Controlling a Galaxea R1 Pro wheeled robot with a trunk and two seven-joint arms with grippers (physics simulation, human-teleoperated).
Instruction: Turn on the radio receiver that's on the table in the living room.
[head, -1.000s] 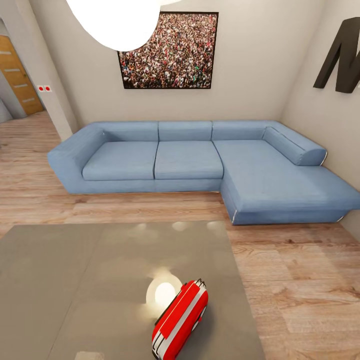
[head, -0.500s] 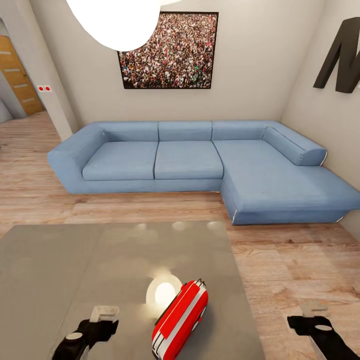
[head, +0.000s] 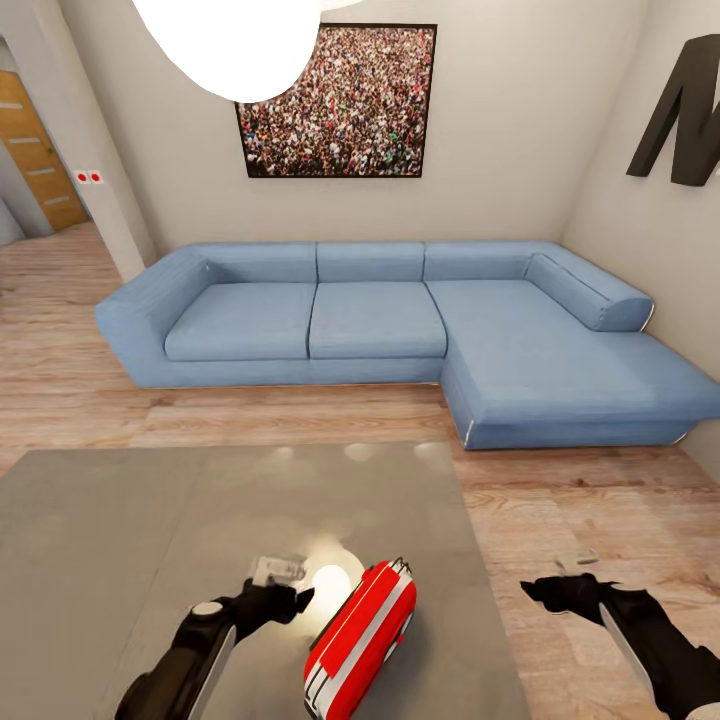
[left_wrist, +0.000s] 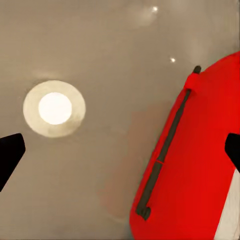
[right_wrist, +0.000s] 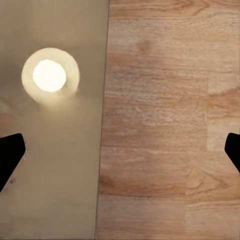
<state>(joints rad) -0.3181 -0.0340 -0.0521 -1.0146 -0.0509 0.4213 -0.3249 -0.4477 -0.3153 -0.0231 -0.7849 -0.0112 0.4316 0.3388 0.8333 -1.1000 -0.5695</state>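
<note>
Two grippers are in play over the table (head: 120, 520), and the radio receiver (head: 360, 640) lies on its side between them, near the table's right edge. The left gripper (head: 278, 572) hangs above the glossy top just to the radio's left, with a bright lamp reflection (head: 330, 582) sitting between its tips and the red shell. From the left wrist, the fingertips (left_wrist: 10, 155) stand far apart, jaws wide, and the radio's thin folded antenna (left_wrist: 167, 145) runs along the red body just inside the far finger. The right gripper (head: 577, 560) hovers well to the radio's right, off the table and over the wood floor (head: 600, 500); its wrist camera shows the table edge below, fingers spread wide too. Beyond both, the blue sofa (head: 400, 320), the crowd photo (head: 337, 100) and the white pendant lamp (head: 230, 40). Nothing stands between either gripper and the radio.
</note>
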